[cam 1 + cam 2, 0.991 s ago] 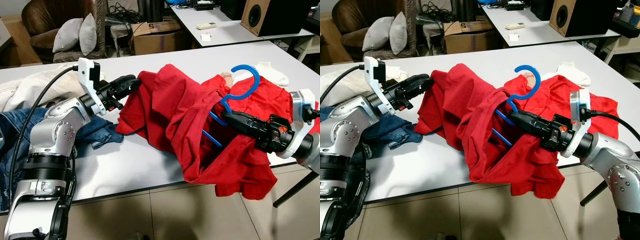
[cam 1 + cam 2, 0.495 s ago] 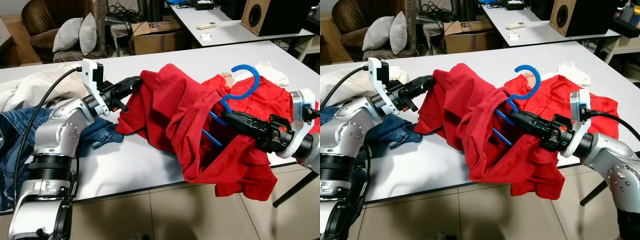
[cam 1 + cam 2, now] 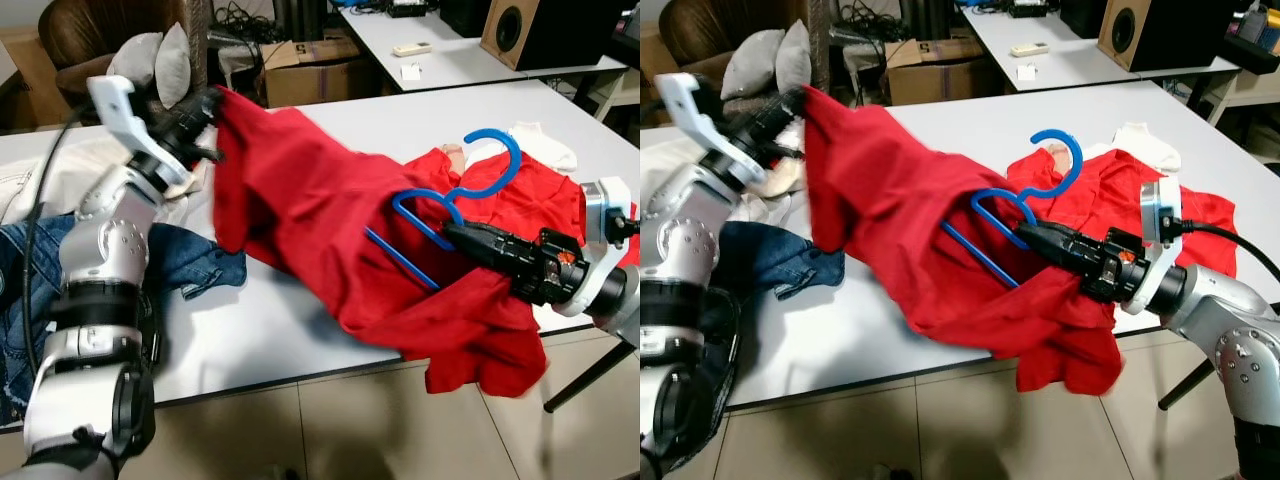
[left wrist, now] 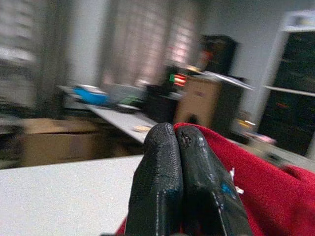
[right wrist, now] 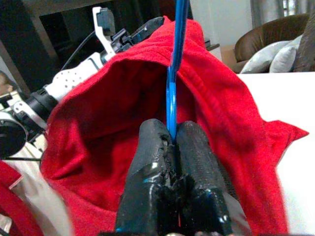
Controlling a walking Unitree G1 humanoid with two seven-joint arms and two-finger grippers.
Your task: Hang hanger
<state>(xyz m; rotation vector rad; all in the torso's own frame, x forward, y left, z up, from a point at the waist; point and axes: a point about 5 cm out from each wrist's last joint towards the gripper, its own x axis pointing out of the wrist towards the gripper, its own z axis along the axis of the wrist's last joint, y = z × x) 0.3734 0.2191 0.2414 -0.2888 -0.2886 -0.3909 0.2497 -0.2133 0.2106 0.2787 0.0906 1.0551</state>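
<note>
Right wrist view shows right tool (image 5: 173, 142) pinching hanger (image 5: 173, 83) inside shirt (image 5: 113, 128).

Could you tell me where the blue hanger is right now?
The blue hanger is on the robot's right over the white table, pinched in the right gripper, its frame partly inside the red shirt that the left gripper lifts.

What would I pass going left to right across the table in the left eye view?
Blue jeans → left gripper lifting the red shirt → blue hanger → right gripper holding it → white cloth.
</note>
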